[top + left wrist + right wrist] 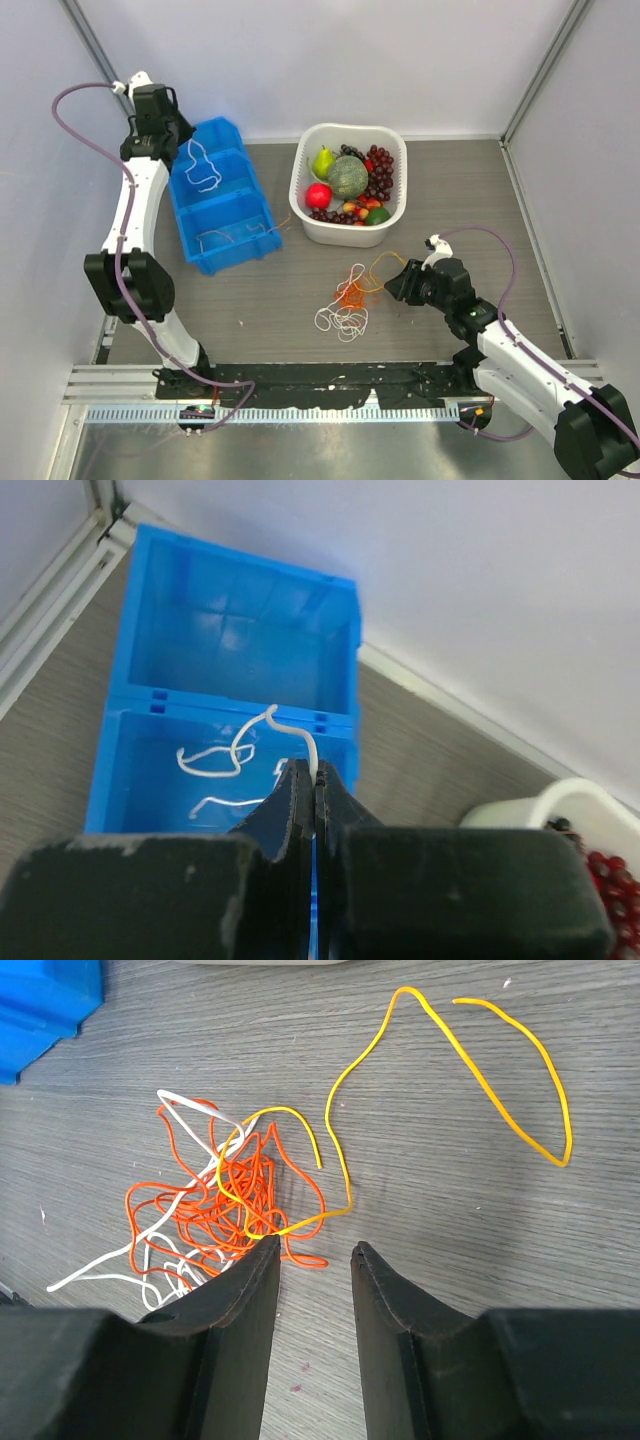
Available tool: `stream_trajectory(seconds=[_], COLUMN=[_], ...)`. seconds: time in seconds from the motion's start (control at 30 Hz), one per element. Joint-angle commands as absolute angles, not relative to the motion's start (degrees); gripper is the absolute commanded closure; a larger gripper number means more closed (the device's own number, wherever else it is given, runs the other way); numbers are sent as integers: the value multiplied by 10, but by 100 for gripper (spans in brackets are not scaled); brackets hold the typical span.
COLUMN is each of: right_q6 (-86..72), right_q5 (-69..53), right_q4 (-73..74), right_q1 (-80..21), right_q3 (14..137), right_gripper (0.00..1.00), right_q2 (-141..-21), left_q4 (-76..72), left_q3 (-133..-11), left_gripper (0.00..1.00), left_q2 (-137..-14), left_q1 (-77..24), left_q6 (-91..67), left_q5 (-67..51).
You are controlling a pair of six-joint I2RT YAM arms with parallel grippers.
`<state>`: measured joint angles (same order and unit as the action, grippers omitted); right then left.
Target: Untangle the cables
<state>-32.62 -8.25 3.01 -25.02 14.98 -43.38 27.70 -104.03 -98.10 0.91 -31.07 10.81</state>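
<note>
The left arm is stretched to the far-left corner, where the left jaws are pinched together on the end of a white cable. That cable hangs down from the tips above the blue bin. Its lower part hangs in loose loops over the bin's middle compartment. The other cables sit on the tabletop near its middle, in front of a white tub of fruit. An orange-red cable is bunched in a tight snarl with white loops threaded through it. A yellow-orange cable winds into the snarl and swings away in a wide open arc. The right jaws stand apart, low over the tabletop, their tips just beside the snarl's edge
</note>
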Motion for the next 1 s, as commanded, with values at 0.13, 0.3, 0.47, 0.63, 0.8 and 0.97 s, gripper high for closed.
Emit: stream_trajectory(seconds=[0.13, 0.3, 0.47, 0.63, 0.8, 0.97], right_q6=[-316, -316, -315, -315, -315, -314], right_q5=[-79, -81, -83, -82, -85, -85], right_q4=[4, 4, 4, 4, 4, -13], right_q1=[-251, -252, -252, -253, -254, -255], right_q3=[151, 155, 156, 156, 156, 158], right_gripper=[60, 60, 60, 60, 60, 60], right_q2=[-431, -441, -447, -445, -452, -456], left_q4=[206, 186, 284, 228, 173, 151], left_q3=[-954, -891, -928, -835, -719, -614], left_gripper=[100, 100, 43, 0, 5, 23], left_q2=[-1000, -979, -986, -888, -787, -737], left_q1=[46, 46, 47, 46, 13, -134], left_q6=[-342, -376, -382, -402, -422, -356], left_q5=[62, 52, 50, 4, -86, -184])
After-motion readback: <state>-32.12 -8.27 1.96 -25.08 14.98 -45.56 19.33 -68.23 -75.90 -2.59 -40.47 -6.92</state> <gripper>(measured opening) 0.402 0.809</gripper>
